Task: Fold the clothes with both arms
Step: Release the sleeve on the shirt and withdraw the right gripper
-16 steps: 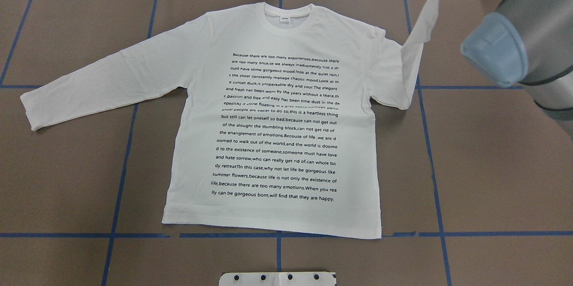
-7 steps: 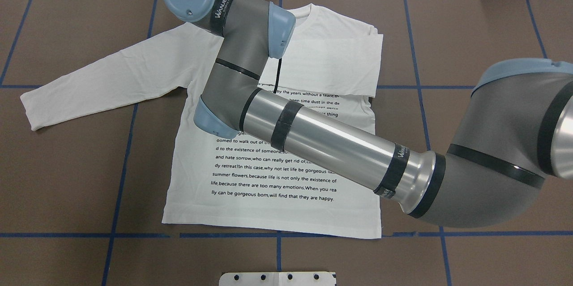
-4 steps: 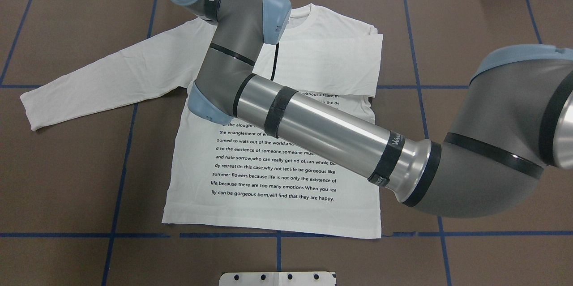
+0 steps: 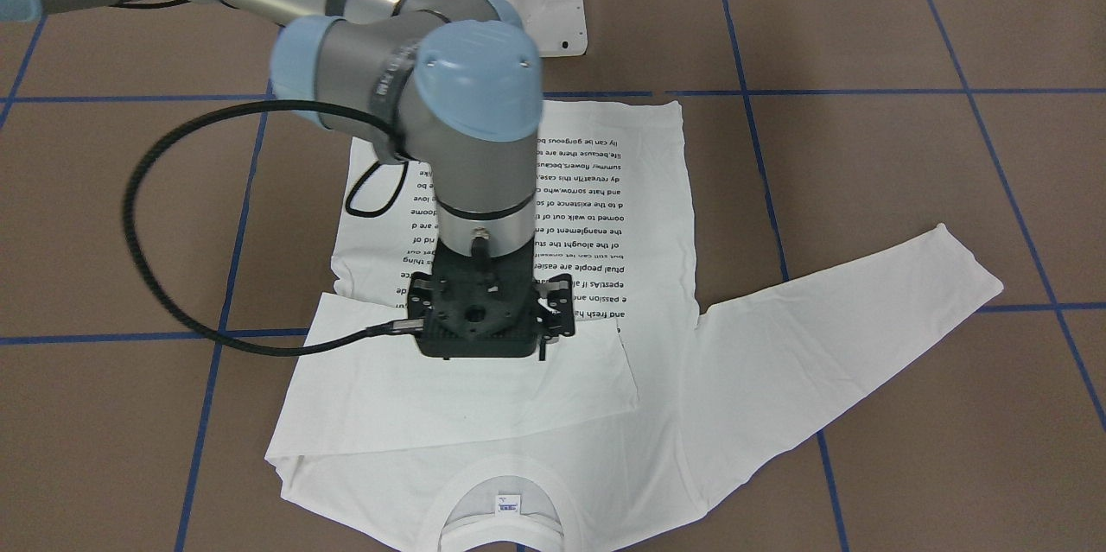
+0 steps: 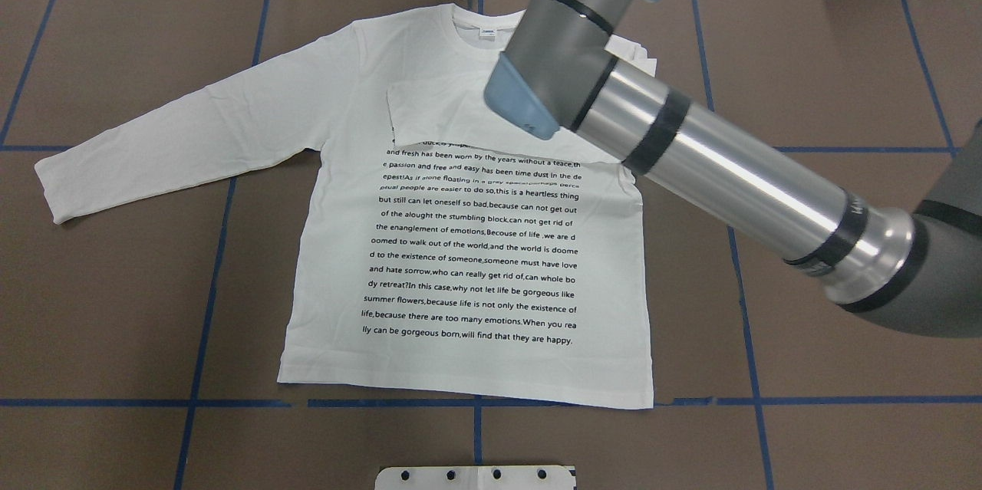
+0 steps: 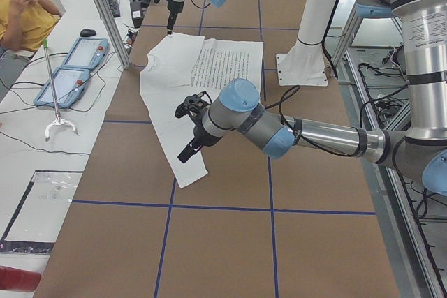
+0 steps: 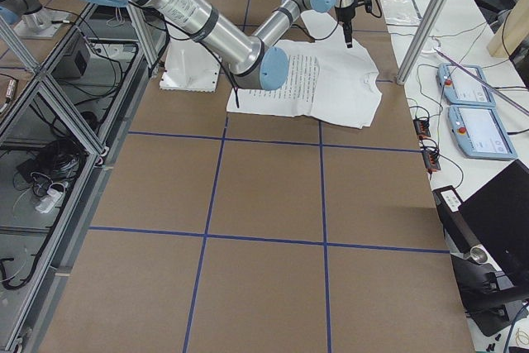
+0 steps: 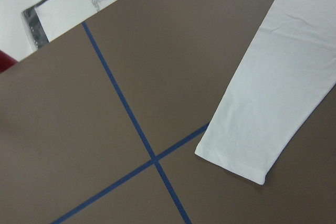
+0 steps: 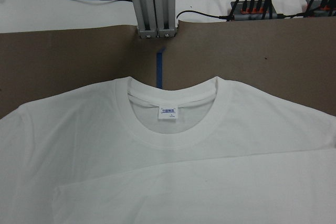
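— Fingers of the right gripper (image 4: 479,320): spread or closed?
— Cannot tell. Front-facing view: the gripper's own black body hides them, and there is no contact with the T-shirt (image 4: 665,362) below. It hovers well above the table, near the collar. Overhead view: the right arm (image 5: 713,168) covers its own wrist. Right wrist view: no fingers in frame, only the ribbed collar (image 9: 173,139) and its label (image 9: 168,113).
— And the left gripper (image 6: 188,150)?
— Visible only from the table's left end, near the cuff end of the outstretched sleeve (image 6: 164,123). Finger spacing cannot be told there. Left wrist view: the cuff (image 8: 233,163) lies flat beside a crossing of blue tape lines (image 8: 154,159).
— Where does the T-shirt lie?
— Flat on the brown table (image 5: 844,53), print up, collar away from the robot. The folded sleeve crosses the chest over the top lines of text (image 5: 476,245). Overhead the arm cuts off part of it, whereas the front-facing view shows nearly all.
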`<state>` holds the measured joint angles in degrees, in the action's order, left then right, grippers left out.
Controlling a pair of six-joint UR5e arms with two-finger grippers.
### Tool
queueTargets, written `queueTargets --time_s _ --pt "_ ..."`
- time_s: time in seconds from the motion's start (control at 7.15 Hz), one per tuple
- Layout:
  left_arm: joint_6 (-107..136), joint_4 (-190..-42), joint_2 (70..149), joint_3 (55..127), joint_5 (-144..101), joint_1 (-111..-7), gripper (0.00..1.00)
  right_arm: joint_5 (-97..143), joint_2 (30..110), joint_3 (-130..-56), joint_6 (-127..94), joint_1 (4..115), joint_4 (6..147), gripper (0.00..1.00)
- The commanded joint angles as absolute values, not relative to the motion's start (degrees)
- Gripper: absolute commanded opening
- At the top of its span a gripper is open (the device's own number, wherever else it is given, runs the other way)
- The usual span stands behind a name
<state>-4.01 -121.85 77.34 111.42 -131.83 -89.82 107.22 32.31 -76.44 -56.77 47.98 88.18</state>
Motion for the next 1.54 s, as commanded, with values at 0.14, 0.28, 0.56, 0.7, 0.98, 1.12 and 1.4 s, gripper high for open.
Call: queueTargets --time_s 0.14,0.28,0.56,0.7,0.98,1.12,1.4 --pt "5.2 -126.4 77.3 107.7 -131.1 -82.2 1.00 126.1 58.7 -98.8 -30.2 64.3 88.8 1.00" --pt "9.4 -131.5 77.1 104.9 -128.8 -77.0 1.00 129.4 65.1 -101.1 -22.7 68.1 88.4 1.00" --pt "17.9 -149.4 77.2 94.0 -125.2 -68.9 1.00 130.8 74.3 -104.0 -12.7 73.2 87.9 1.00" --pt "17.9 -153.9 77.2 90.5 -124.4 -65.8 1.00 130.7 76.2 -105.6 -12.7 73.4 87.5 1.00" --pt "18.1 -154.9 78.6 87.7 -120.3 -60.4 1.00 130.6 76.6 -105.8 -12.7 73.3 87.5 1.00" --pt "18.1 -155.0 81.4 84.9 -119.8 -59.2 1.00 130.5 76.6 -105.8 -12.6 73.4 87.5 1.00" --pt "17.9 -155.2 83.8 81.7 -119.8 -58.3 1.00 130.5 76.6 -106.2 -13.1 73.4 87.5 1.00"
